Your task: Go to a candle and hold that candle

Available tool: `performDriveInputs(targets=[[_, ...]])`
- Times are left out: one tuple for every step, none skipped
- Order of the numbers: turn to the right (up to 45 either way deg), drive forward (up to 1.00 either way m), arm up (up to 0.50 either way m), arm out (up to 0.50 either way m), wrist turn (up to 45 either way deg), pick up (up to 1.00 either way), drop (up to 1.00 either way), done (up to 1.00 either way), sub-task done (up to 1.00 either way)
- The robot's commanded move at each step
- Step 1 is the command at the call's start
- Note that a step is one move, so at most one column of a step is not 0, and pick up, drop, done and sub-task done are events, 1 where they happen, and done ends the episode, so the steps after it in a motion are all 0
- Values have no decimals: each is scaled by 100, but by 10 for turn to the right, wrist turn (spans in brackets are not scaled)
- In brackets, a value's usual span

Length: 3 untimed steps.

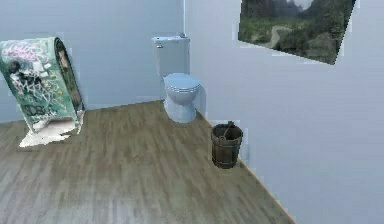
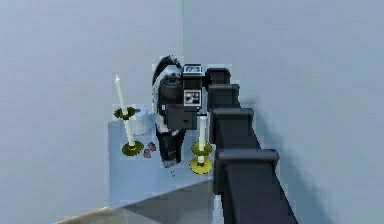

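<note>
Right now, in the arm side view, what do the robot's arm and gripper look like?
The arm is a black square bar built of stepped, box-like segments. At its far end sit two small white squares with black marks. Left of them, the gripper has a dark body with thin dark fingers.

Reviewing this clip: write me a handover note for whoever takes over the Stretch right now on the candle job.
End effector: seen between the two candles at the pale shelf top; cannot tell whether it holds anything.
Things: white taper candle in a gold holder at the arm side view's left; second white candle in a gold holder beside the dark square arm.
Done: robot is at the candles, arm extended.
Left: get one candle hanging clear of the shelf.
</note>
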Motion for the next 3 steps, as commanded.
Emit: performDriveInputs(targets=[[0,0,0,0,150,0,0,0,0],[0,0,0,0,0,100,0,0,0],[0,0,0,0,0,0,0,100,0]])
